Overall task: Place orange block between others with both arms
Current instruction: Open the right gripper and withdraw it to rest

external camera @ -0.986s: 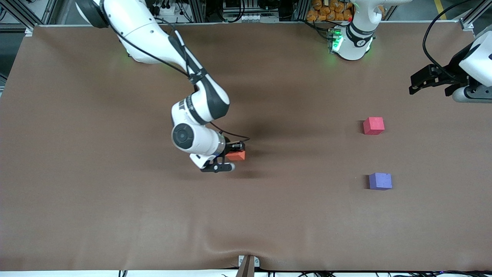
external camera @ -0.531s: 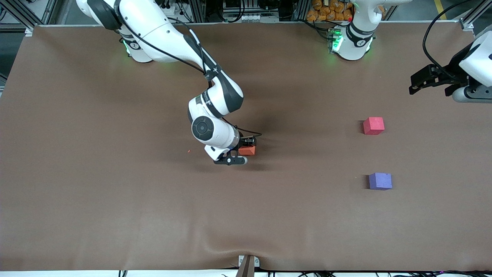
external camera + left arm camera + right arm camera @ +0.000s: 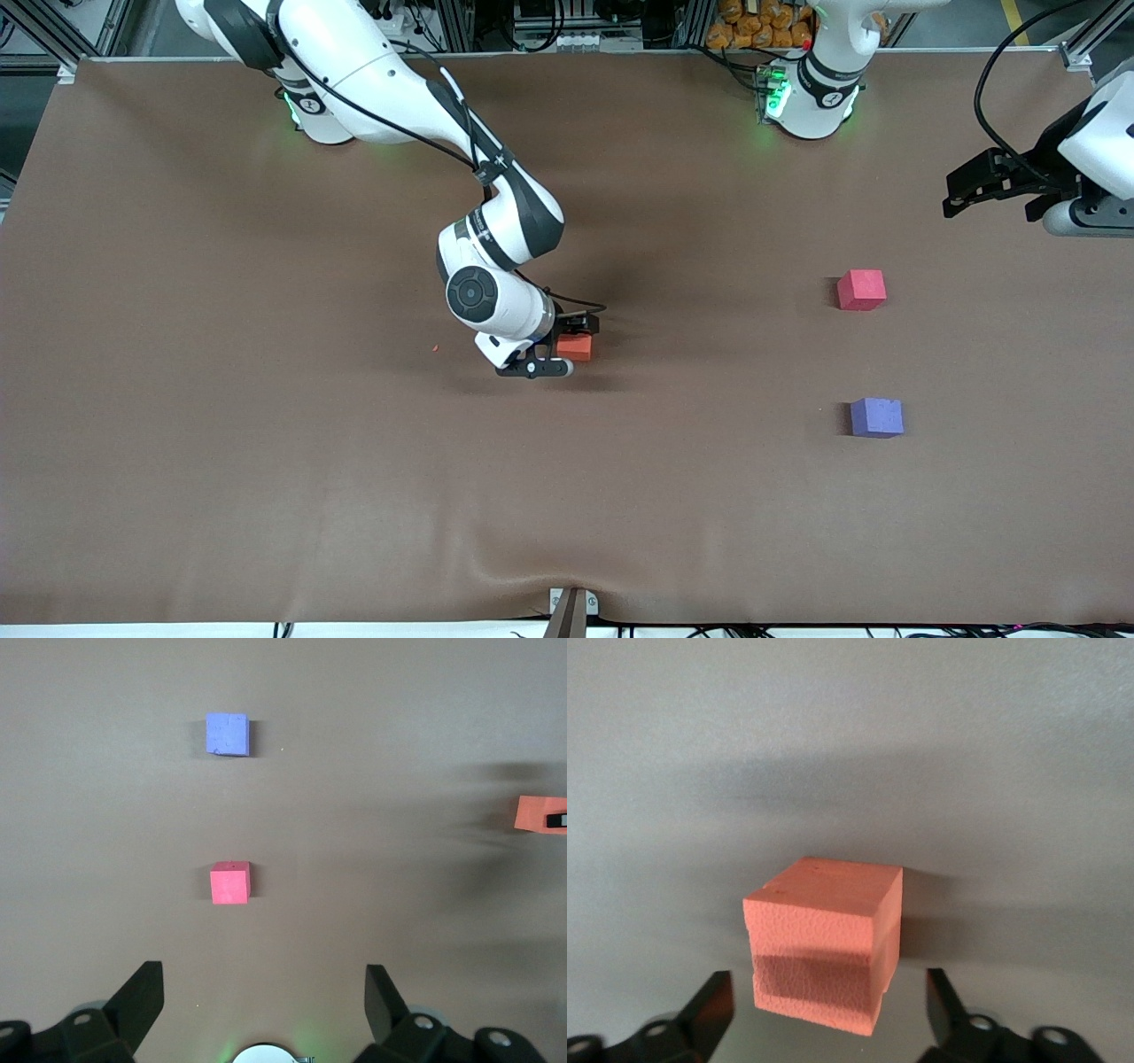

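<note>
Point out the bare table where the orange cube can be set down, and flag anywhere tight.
The strip of table between the pinkish-red cube and the purple-blue cube is bare. So is the brown mat from the orange cube to that pair. Only around the orange cube is it tight, with the right hand open about it. The left hand waits over its end of the table.

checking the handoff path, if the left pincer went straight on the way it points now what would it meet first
Judging by the left wrist view, the open left pincer points down at the table, so it would likely meet the bare mat first, just short of the red cube. Depth is unclear; the cube sits close to that line.
</note>
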### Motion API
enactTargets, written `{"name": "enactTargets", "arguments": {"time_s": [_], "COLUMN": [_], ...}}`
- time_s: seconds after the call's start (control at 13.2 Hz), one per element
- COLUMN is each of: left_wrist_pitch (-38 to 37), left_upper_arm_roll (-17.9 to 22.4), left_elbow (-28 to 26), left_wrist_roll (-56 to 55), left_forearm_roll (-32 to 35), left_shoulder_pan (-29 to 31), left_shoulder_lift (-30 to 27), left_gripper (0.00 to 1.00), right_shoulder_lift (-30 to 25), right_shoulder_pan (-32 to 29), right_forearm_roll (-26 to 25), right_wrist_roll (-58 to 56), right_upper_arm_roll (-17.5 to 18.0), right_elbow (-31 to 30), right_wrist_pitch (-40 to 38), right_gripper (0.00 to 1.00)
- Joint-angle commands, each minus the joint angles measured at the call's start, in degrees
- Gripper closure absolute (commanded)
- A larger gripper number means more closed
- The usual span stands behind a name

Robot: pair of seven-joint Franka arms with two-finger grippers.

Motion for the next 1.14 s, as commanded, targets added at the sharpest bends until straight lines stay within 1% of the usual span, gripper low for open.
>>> {"name": "enactTargets", "arguments": {"time_s": [0.0,0.15,0.23,0.38,0.53,0.61,0.68,0.83,0.99,1.06], "left_wrist_pitch": [0.1,0.1,0.1,0.1,0.1,0.1,0.1,0.1,0.1,0.1], "left_upper_arm_roll": [-0.3,-0.2,-0.3,-0.3,-0.3,-0.3,-0.3,-0.3,-0.3,-0.2], "left_elbow": [0.5,0.5,0.6,0.5,0.5,0.5,0.5,0.5,0.5,0.5], "left_wrist_roll": [1.1,1.1,1.1,1.1,1.1,1.1,1.1,1.1,1.1,1.1], "left_forearm_roll": [-0.4,-0.4,-0.4,-0.4,-0.4,-0.4,-0.4,-0.4,-0.4,-0.4], "left_shoulder_pan": [0.5,0.5,0.5,0.5,0.5,0.5,0.5,0.4,0.5,0.6], "left_shoulder_lift": [0.1,0.1,0.1,0.1,0.1,0.1,0.1,0.1,0.1,0.1], "left_gripper": [0.00,0.00,0.00,0.00,0.00,0.00,0.00,0.00,0.00,0.00], "right_shoulder_lift": [0.1,-0.7,-1.2,-1.9,-2.1,-2.2,-2.5,-4.8,-8.1,-9.6], "right_shoulder_pan": [-0.5,-2.0,-3.2,-6.9,-11.1,-11.8,-11.7,-11.7,-11.9,-11.9], "right_forearm_roll": [0.4,-0.1,-0.1,-0.2,-0.7,-2.8,-6.4,-13.0,-16.3,-16.9], "right_wrist_roll": [0.2,0.2,0.2,0.2,0.2,0.2,0.2,0.2,-0.3,-0.3], "right_upper_arm_roll": [-0.5,-0.8,-0.8,-1.2,-2.4,-3.7,-4.9,-5.3,-5.9,-6.9], "right_elbow": [1.0,2.2,2.5,4.8,9.6,12.1,14.1,15.1,15.1,15.1], "right_wrist_pitch": [-0.1,-0.8,-2.6,-10.8,-22.6,-27.3,-31.0,-36.1,-38.4,-39.3], "right_gripper": [0.00,0.00,0.00,0.00,0.00,0.00,0.00,0.00,0.00,0.00]}}
